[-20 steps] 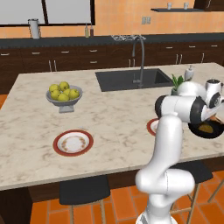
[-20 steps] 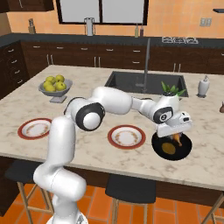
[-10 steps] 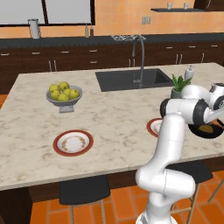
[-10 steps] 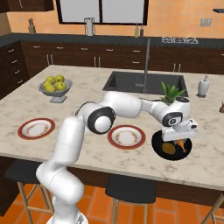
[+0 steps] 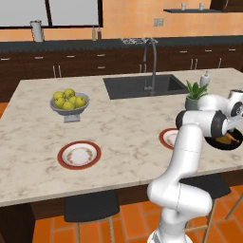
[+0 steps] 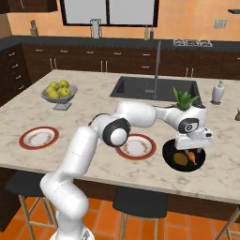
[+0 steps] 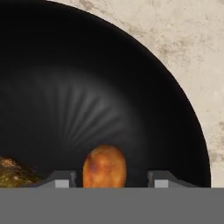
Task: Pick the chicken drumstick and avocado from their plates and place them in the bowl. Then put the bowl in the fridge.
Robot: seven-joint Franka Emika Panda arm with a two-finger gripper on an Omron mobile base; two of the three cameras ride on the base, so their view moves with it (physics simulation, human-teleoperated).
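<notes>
Marble island counter, dark sink set in it; dark cabinets behind, orange tile floor.

Left of sink: grey footed bowl of yellow-green fruits. Near front edge: red-rimmed plate, bare; second plate right of it, bare.

Black bowl right of second plate, holds avocado and chicken drumstick.

Gripper over bowl, jaws apart either side of drumstick, not touching it.

Potted plant, soap dispenser right of sink.

Hand view: drumstick's meaty end between the dark fingertips; avocado at left edge.

Black bowl on marble counter, drumstick and avocado inside, gripper above
</notes>
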